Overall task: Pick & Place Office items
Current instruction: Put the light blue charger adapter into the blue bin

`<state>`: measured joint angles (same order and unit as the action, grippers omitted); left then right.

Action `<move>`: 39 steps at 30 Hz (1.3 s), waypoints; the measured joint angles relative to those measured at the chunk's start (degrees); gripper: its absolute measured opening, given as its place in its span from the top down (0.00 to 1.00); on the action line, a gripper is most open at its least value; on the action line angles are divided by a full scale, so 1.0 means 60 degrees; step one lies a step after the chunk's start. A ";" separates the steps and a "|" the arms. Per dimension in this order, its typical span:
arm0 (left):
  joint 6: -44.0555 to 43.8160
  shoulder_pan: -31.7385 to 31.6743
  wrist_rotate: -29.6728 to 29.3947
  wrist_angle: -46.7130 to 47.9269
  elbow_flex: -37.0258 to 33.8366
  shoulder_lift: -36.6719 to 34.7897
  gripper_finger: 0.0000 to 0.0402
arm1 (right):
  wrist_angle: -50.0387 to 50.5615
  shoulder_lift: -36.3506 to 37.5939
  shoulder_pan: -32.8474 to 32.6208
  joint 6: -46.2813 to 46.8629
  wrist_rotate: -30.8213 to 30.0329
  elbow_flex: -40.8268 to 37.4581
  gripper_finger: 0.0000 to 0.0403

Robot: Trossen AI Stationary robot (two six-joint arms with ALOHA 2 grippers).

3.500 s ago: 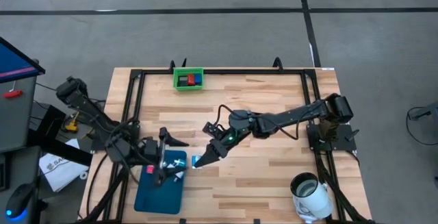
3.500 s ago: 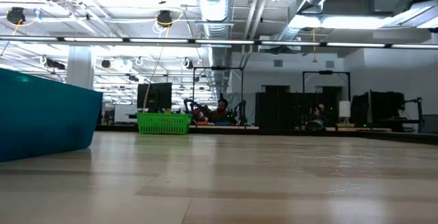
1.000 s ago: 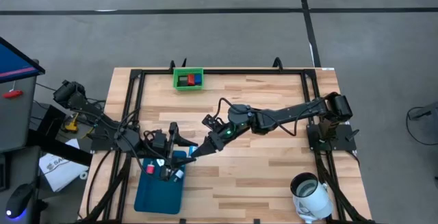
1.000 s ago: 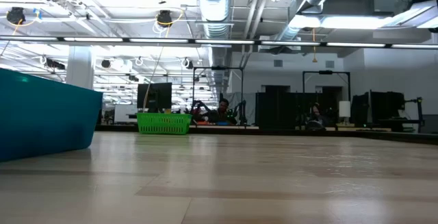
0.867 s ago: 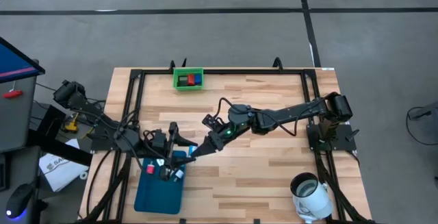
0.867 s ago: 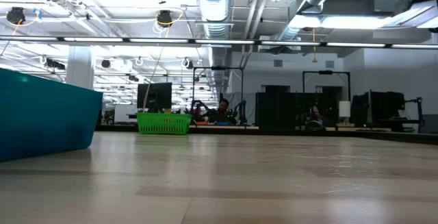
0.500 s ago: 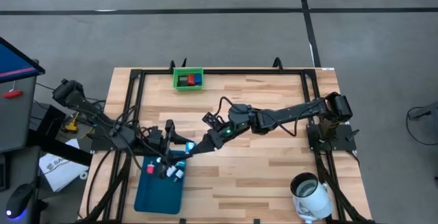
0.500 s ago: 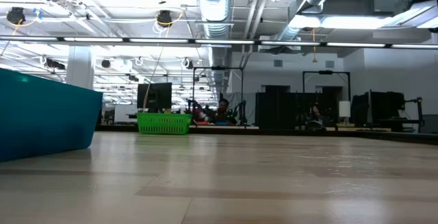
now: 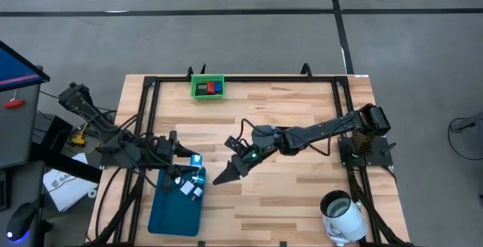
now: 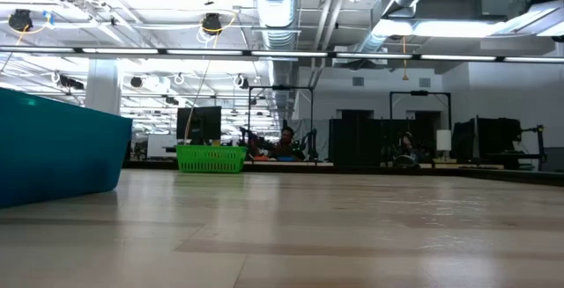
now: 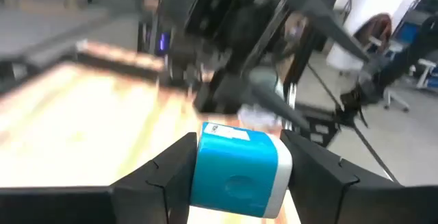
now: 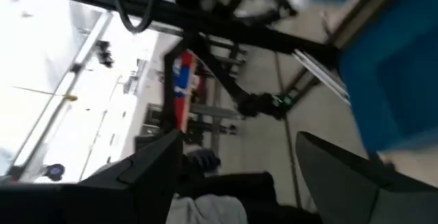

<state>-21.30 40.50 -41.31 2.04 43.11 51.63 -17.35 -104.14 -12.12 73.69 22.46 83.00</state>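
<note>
A cyan block with a white label (image 11: 236, 172) sits between the fingers of my left gripper (image 11: 239, 142), which is shut on it; in the high view that gripper (image 9: 190, 159) hovers over the far right corner of the teal tray (image 9: 170, 213). A few small white and cyan pieces (image 9: 189, 190) lie on the tray. My right gripper (image 9: 221, 178) stands open and empty just right of the tray, its fingers pointing at it; its wrist view (image 12: 238, 142) shows nothing between the fingers. Neither gripper appears in the low view. My left gripper pinches the cyan block by two opposite side faces (image 11: 200, 176) between its two fingers. The fingers (image 11: 171, 179) run about level, pointing toward the table's right. The block is lifted clear, above the tray's far right corner.
A green bin (image 9: 207, 87) with red and blue pieces stands at the far edge, also seen as the green bin (image 10: 211, 158) in the low view. A white mug-like cylinder (image 9: 343, 215) lies at the near right. Black frame rails (image 9: 241, 80) border the wooden table (image 9: 302, 194).
My right gripper has opened, let go of the cyan block and drawn back toward the near edge. The block is now between my left gripper's fingers, which has carried it a little toward the table's left, above the tray's far right corner.
</note>
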 joint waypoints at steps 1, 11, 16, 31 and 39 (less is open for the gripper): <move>-0.0428 0.0117 -0.0011 0.0431 0.0000 -0.0056 0.55 | 0.0249 0.0001 -0.0053 -0.0002 -0.0006 0.0000 0.32; -0.5586 0.2043 0.0047 0.4347 0.0000 0.0440 0.55 | 0.2718 0.0004 -0.0572 -0.0354 -0.0857 -0.0007 0.32; -0.7503 0.2969 0.0474 0.4990 0.0000 0.1115 0.55 | 0.3071 0.0004 -0.0800 -0.0356 -0.1275 -0.0007 0.32; -1.1112 0.3516 0.2140 0.5353 0.0000 0.3873 0.55 | 0.3419 0.0004 -0.1226 -0.0278 -0.2605 -0.0007 0.32; -1.2533 0.3267 0.2703 0.6887 0.0000 0.4355 0.55 | 0.3411 0.0004 -0.1437 -0.0208 -0.2876 -0.0007 0.32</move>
<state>-96.49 60.11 -25.09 43.37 43.11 77.76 3.11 -104.12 -20.74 72.44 5.20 82.96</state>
